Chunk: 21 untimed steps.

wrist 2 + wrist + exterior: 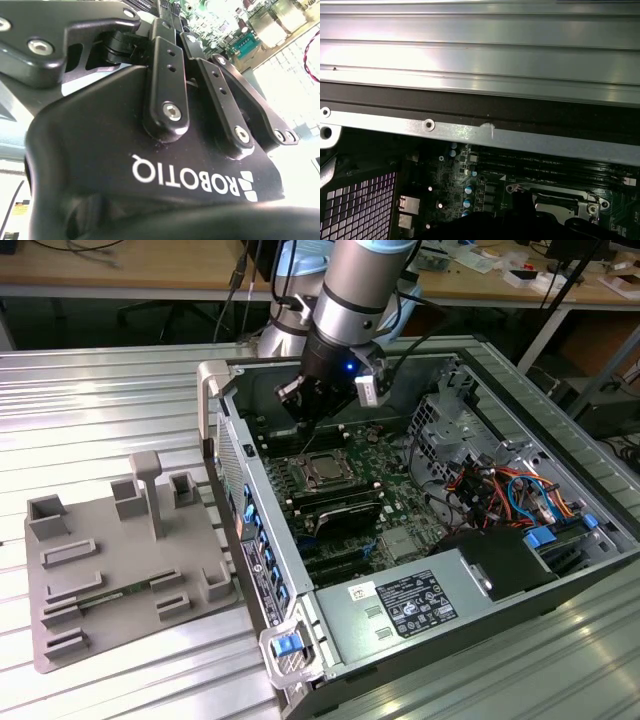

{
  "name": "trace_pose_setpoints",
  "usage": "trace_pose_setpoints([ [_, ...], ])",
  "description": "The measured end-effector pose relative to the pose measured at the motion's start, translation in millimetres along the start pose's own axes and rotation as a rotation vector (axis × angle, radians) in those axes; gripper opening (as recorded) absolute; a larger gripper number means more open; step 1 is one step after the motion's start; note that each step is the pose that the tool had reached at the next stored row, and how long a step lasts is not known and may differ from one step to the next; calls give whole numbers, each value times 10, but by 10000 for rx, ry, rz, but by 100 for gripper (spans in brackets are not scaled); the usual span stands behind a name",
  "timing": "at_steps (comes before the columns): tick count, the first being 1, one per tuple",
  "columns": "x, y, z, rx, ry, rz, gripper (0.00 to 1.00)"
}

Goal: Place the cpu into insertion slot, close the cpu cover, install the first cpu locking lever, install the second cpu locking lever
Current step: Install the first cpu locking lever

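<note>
In the exterior view the cpu (323, 469), a small square chip with a silver top, lies in the insertion slot (306, 480) on the green board inside the open case. The cpu cover (339, 462), a thin metal frame, lies flat around the chip. My gripper (305, 420) hangs just above the board, a little behind the slot. Its black body and linkages show close up in the second wrist view (172, 30). The first wrist view shows a silver corner of the cpu cover (560, 201) and a thin metal lever (520, 188) along its edge.
The computer case (225, 430) stands open on a ribbed metal table (100, 400). Black memory slots (340, 508) run beside the socket, and a bundle of coloured cables (500, 490) lies at the exterior view's right. A grey fixture plate (110, 560) sits at the exterior view's left.
</note>
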<state>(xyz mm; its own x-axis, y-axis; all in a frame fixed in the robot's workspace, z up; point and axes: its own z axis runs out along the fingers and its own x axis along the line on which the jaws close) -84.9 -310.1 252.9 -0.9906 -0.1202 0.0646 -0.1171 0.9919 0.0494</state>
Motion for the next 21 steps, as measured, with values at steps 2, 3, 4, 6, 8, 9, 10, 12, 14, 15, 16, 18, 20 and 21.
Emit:
trace_pose_setpoints([
  [2, -2, 0, 1, 0, 0, 0, 11],
  [3, -3, 0, 1, 0, 0, 0, 11],
  [4, -4, -1, 1, 0, 0, 0, 11],
  [6, -5, -1, 2, 1, 1, 0, 11],
  [8, -13, -1, 4, -1, -1, -4, 11],
  [9, -17, -1, 5, -1, -1, -3, 11],
  [10, -22, -1, 6, 1, 1, -9, 11],
  [12, -37, -2, 10, 4, 3, -77, 11],
  [14, -48, 0, 19, 10, 8, -164, 11],
  [15, -49, 6, 23, 18, 13, -240, 11],
  [16, -50, 16, 27, 21, 17, -307, 11],
  [18, -54, 44, 36, 30, 24, -441, 11],
  [20, -59, 65, 47, 35, 27, -544, 11],
  [21, -60, 70, 51, 38, 29, -584, 11],
])
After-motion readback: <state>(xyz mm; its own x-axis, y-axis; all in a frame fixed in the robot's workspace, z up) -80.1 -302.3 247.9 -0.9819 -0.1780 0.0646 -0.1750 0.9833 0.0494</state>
